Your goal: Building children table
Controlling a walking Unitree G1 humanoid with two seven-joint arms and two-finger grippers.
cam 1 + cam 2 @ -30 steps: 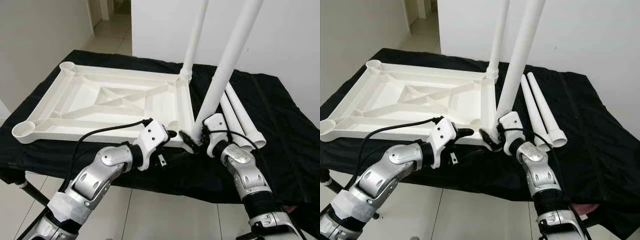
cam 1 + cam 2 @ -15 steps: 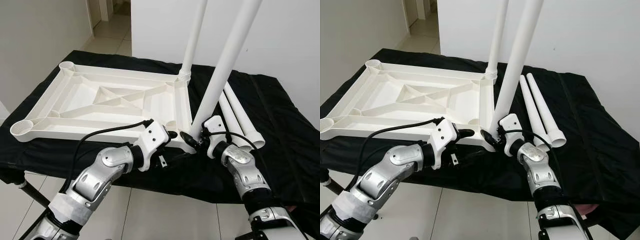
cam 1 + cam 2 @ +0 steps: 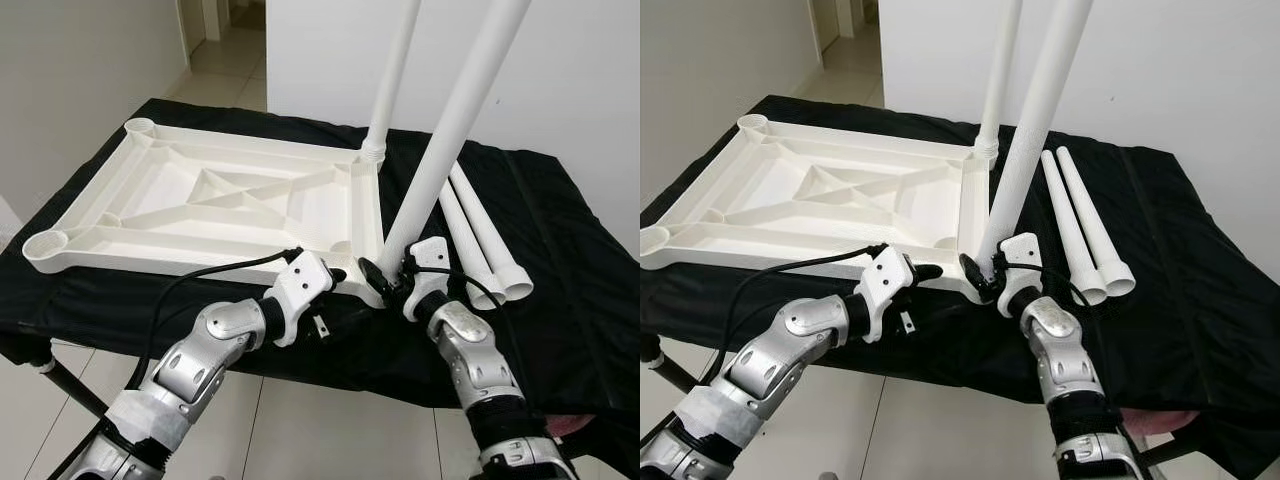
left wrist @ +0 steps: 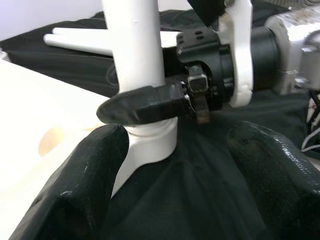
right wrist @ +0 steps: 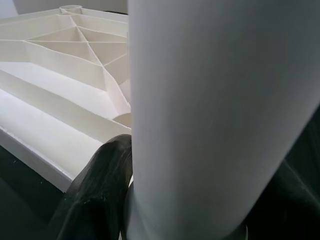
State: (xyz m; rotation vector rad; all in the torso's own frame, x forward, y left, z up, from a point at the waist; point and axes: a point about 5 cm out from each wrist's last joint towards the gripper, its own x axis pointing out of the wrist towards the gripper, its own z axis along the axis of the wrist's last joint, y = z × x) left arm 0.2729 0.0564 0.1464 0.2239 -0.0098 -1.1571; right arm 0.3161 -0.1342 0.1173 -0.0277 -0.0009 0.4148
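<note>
From the head views, the white tabletop (image 3: 230, 205) lies upside down on the black-draped surface (image 3: 560, 250), and the right gripper (image 3: 385, 283) clasps the base of the leaning leg (image 3: 440, 150) at the near right corner. The left wrist view shows the left gripper (image 4: 170, 165) spread wide, neither finger touching that corner socket. In the right wrist view the leg (image 5: 215, 115) sits between the dark fingers (image 5: 97, 190).
</note>
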